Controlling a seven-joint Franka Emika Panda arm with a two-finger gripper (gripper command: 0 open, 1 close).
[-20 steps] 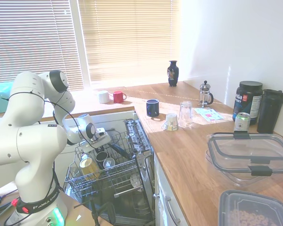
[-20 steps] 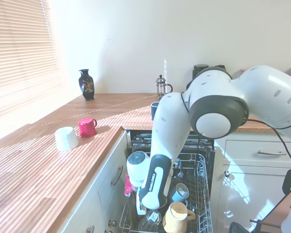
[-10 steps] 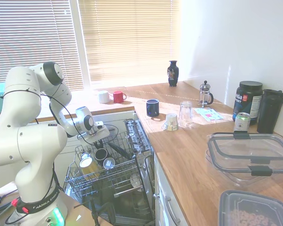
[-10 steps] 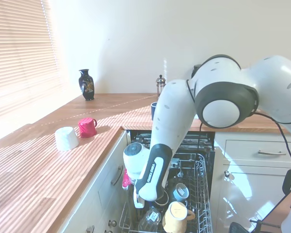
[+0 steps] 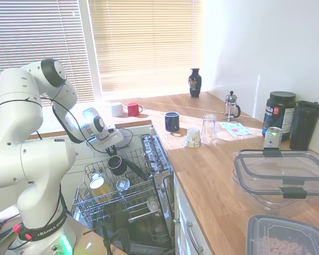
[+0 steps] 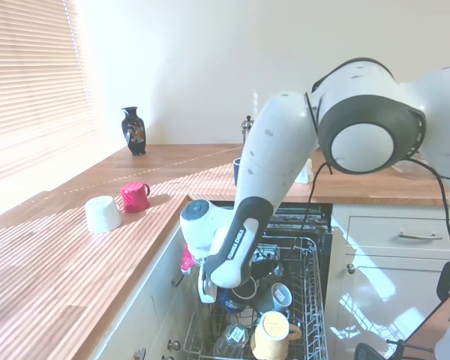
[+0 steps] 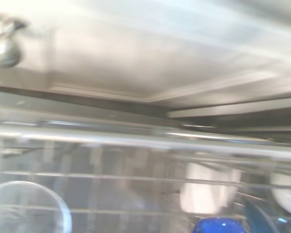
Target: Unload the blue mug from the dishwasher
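Note:
The blue mug (image 5: pixel 117 164), dark and glossy, hangs tilted just above the dishwasher's (image 5: pixel 158 159) pulled-out wire rack (image 5: pixel 128 197), with my gripper (image 5: pixel 112 155) shut on its rim. From the other side the mug (image 6: pixel 235 299) shows as a dark shape under the gripper (image 6: pixel 216 288), above the rack (image 6: pixel 313 300). The wrist view is blurred: rack wires and a blue patch (image 7: pixel 222 226) at its bottom edge.
A yellow mug (image 5: pixel 99 187), a glass (image 6: pixel 230 339) and other cups stay in the rack. On the worktop stand a cobalt-blue mug (image 5: pixel 171 121), red mug (image 5: pixel 133 109), white mug (image 5: pixel 116 109), upturned glass (image 5: pixel 209 127), vase (image 5: pixel 195 82) and lidded containers (image 5: pixel 282 180).
The arm has risen from the rack, and the dark mug has come up out of its place among the other cups with the gripper.

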